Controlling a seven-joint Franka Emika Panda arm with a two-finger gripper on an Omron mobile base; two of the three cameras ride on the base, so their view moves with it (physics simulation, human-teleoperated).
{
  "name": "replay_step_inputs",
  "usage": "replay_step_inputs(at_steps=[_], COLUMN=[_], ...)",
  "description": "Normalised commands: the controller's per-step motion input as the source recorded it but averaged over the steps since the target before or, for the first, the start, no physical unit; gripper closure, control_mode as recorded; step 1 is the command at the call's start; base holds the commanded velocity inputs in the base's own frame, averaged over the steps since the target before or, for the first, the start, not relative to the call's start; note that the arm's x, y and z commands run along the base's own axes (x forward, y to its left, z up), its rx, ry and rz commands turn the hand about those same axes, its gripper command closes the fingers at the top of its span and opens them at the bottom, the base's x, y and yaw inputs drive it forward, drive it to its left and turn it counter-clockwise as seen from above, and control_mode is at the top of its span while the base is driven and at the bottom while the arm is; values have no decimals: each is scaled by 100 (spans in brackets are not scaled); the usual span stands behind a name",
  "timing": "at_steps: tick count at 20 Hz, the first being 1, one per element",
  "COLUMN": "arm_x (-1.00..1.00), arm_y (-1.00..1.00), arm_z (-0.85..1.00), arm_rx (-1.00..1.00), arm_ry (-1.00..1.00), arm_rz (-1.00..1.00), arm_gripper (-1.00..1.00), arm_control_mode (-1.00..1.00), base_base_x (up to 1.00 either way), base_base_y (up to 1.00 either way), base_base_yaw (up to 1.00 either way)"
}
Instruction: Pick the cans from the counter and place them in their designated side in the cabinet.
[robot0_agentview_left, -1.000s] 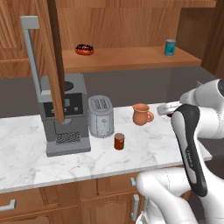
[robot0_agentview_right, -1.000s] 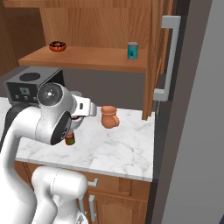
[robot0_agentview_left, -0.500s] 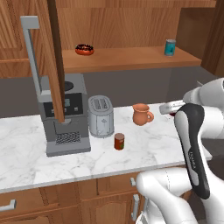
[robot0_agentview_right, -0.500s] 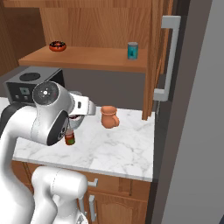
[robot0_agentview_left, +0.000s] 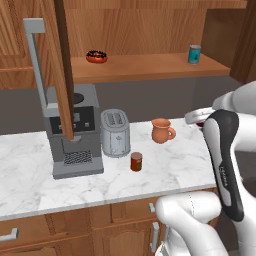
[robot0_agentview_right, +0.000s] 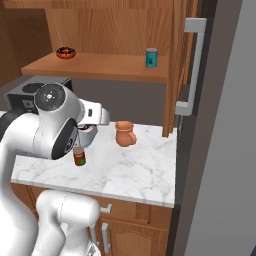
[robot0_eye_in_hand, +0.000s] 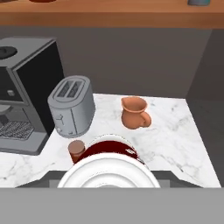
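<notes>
Setting: simulated kitchen; white marble counter with grey veins (robot0_agentview_left: 30, 180) over brown wooden drawers, brown wooden wall cabinet with its long orange-brown shelf board (robot0_agentview_left: 145, 66) above.
Landmark: I place everything against the terracotta mug (robot0_agentview_left: 162, 130) on the counter.
Tool: I read the two-finger gripper (robot0_agentview_right: 86, 134) as clamped on the white can with dark red bands (robot0_eye_in_hand: 109, 162), jaws narrowed to the can's width; the can sits just below the hand, in the air to the mug's right in the left base view.
Second can: small reddish-brown cylinder with a green label (robot0_agentview_left: 136, 161) stands on the counter in front of the mug, towards the grey toaster (robot0_agentview_left: 115, 133).
Shelf contents: teal-blue can (robot0_agentview_left: 194, 54) above and right of the mug; dark doughnut-like item (robot0_agentview_left: 96, 56) far left of it.
Step in hand: in my judgement, carrying the held can up to the shelf.
Doing it well: I would lift straight first, keep the can upright, then go in over the board's front edge.
Edges: shelf lip and tall narrow wooden door (robot0_agentview_right: 176, 65) right of the mug are the snag points.
Open room: wide bare board between doughnut and teal can.
</notes>
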Motion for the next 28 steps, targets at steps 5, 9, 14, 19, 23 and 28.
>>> replay_step_inputs(at_steps=[5, 9, 14, 19, 23, 28], arm_x=[-8, -1, 0, 0, -1, 0], arm_y=[-8, -6, -7, -6, -6, -3], arm_z=[30, 28, 25, 16, 12, 8], arm_rx=[0, 0, 0, 0, 0, 0], arm_ry=[0, 0, 0, -3, -7, -6], arm_rz=[0, 0, 0, 0, 0, 0], arm_gripper=[100, 100, 100, 100, 100, 100], arm_control_mode=[-100, -100, -100, -100, -100, -100], base_base_x=[0, 0, 0, 0, 0, 0], base_base_y=[0, 0, 0, 0, 0, 0], base_base_yaw=[0, 0, 0, 0, 0, 0])
